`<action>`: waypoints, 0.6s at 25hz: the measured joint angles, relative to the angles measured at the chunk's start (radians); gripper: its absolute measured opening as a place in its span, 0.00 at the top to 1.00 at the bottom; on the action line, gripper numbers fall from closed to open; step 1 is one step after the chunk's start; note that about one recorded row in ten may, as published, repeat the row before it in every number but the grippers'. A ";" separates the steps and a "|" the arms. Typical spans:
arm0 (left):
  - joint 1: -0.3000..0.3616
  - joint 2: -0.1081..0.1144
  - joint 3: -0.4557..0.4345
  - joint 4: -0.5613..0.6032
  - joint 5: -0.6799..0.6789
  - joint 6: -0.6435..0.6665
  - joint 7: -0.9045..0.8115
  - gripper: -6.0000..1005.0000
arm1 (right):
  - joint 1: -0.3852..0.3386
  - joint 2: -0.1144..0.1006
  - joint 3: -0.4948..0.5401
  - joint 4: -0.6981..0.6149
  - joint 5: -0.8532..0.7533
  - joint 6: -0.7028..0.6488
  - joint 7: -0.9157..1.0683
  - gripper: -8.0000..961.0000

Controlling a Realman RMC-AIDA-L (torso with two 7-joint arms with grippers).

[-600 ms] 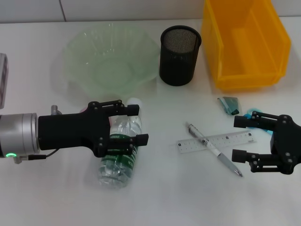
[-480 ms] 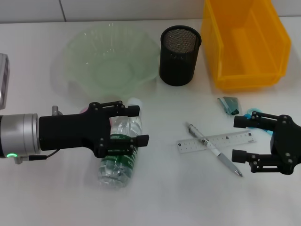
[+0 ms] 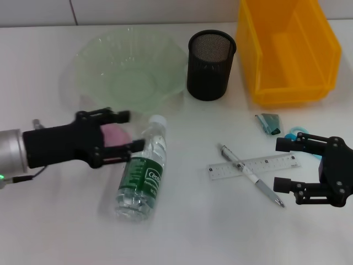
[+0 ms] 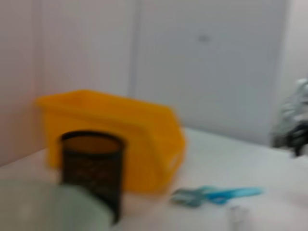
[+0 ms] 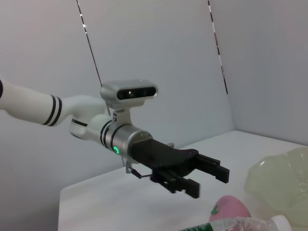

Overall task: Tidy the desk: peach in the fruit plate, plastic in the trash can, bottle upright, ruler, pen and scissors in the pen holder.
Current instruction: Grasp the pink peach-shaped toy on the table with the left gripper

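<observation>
The left gripper (image 3: 124, 131) is matte black with long, angular fingers (image 3: 116, 116) on a black body, joined to a silver metal wrist cylinder (image 3: 11, 154) with a green indicator light and a thin cable. Behind the cylinder sit a grey camera module (image 5: 129, 90) and a white arm link ringed with black bands. The right gripper (image 3: 283, 164) is the same black, with open linkage bars and blocky fingertips (image 3: 281, 184).

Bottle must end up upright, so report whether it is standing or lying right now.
Lying on its side. The water bottle rests flat on the desk, white cap toward the fruit plate; the left gripper is open beside it, not holding it.

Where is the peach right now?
In the head view, the peach lies on the robot's left, below the open left gripper's fingers, beside the lying bottle.
</observation>
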 joint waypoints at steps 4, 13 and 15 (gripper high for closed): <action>0.043 0.003 -0.004 0.024 0.024 -0.111 0.000 0.28 | -0.003 0.000 0.002 0.000 0.000 -0.001 0.000 0.14; 0.066 0.003 -0.007 0.026 0.032 -0.220 -0.001 0.30 | -0.005 0.000 0.001 0.000 0.000 -0.001 0.001 0.14; 0.062 0.000 0.000 0.021 0.032 -0.264 0.000 0.31 | -0.005 0.000 -0.002 0.000 0.000 0.001 0.003 0.14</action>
